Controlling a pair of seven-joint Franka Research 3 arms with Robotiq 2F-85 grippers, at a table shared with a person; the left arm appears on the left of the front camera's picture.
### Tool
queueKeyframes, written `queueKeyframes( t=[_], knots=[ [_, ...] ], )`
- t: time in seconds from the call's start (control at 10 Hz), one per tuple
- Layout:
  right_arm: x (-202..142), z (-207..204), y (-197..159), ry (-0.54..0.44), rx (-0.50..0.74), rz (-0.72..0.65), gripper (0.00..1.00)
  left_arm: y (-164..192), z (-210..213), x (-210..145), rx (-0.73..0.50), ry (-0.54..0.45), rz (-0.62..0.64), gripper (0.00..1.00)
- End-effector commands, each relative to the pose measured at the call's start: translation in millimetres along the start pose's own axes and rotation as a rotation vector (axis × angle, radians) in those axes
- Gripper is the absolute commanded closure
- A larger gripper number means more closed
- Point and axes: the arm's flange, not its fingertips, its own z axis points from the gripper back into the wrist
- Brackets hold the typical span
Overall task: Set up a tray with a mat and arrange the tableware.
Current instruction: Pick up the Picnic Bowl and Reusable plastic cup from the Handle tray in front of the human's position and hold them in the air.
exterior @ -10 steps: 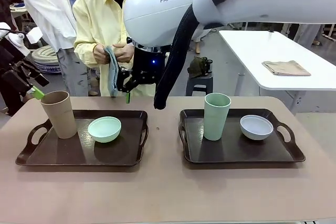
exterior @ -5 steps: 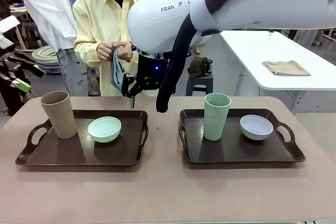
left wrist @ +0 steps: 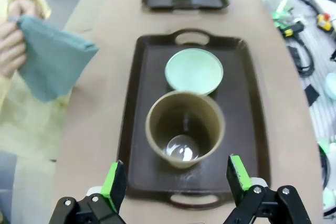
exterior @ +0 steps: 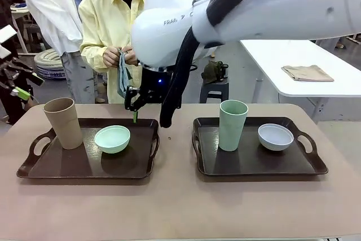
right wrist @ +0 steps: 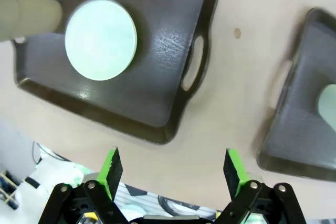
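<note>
Two dark trays lie side by side. The left tray [exterior: 141, 165] carries a tan cup [exterior: 60, 121] and a mint green bowl [exterior: 112, 138]. On the right tray [exterior: 248, 165] stand a mint green cup [exterior: 232, 123] and a grey-white bowl [exterior: 276, 136]. A person at the far side holds a folded grey-blue mat [exterior: 122, 76] in both hands. My right gripper [exterior: 134, 109] hangs open high by the left tray's near right corner, well short of the mat. My left gripper [left wrist: 176, 182] is open, high off the left tray's left end, slanting toward the tan cup [left wrist: 185, 128] and the bowl [left wrist: 194, 71]; the mat [left wrist: 50, 61] is off to its side.
Bare table [exterior: 175, 207] runs along the near side and between the trays. From the right wrist I look down on the left tray [right wrist: 157, 51], its bowl [right wrist: 101, 39] and the other tray [right wrist: 299, 129]. A second white table [exterior: 293, 66] with a folded tan cloth [exterior: 307, 73] stands behind.
My right gripper has sunk a little toward the left tray's near right corner. My left gripper has drawn back to the left. The person has raised the mat slightly.
</note>
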Motion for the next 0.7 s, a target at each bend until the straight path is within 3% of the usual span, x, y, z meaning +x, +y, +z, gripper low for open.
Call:
queueKeyframes(
  t=[0.0, 0.6],
  knots=[
    [22.3, -16.5, 34.5, -0.028, -0.087, -0.04, 0.0, 8.0, -3.0, -17.4, 0.065, 0.038, 0.032, 0.0],
    [49.9, -42.4, 51.0, 0.004, -0.117, -0.099, 0.0, -4.3, -8.6, -76.3, -0.156, -0.084, 0.043, 0.0]
  ],
)
